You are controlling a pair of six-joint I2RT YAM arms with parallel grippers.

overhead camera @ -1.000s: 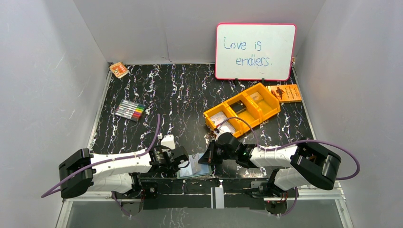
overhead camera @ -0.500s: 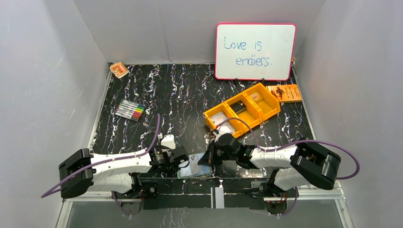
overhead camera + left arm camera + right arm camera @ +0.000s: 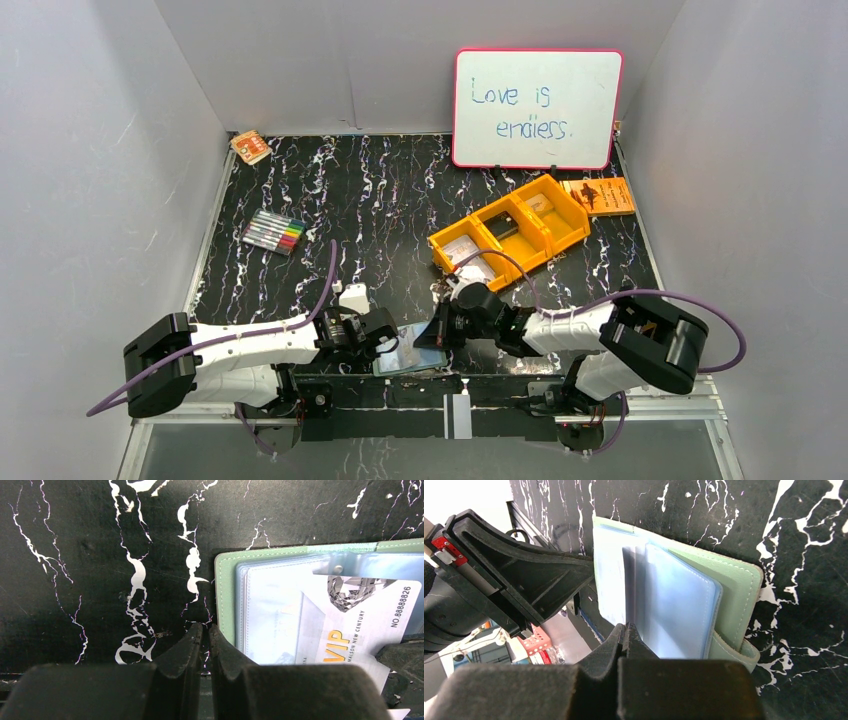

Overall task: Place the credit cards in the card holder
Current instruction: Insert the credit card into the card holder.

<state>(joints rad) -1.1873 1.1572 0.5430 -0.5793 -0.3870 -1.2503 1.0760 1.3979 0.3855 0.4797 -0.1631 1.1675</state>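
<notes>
black marble tabletop with white veins fills a grey-walled booth, and a whiteboard leans at the back. the card holder lies open at the near edge, right between the two arms, its clear sleeves fanned out.

the left claw sits at the holder's green border with its fingers pressed almost together and nothing visible between them; one tip touches the edge, seemingly to steady it. the right claw is pressed together too, low against the sleeves, and appears to pinch a pale vip card by its corner. that card rests at a slant, partly tucked under a clear sleeve and partly sticking out.

so the job looks to be in its early or middle part: one card is only half seated and needs sliding fully home. more pale cards seem to wait in the orange tray, well apart from the holder; how many, i cannot tell.
</notes>
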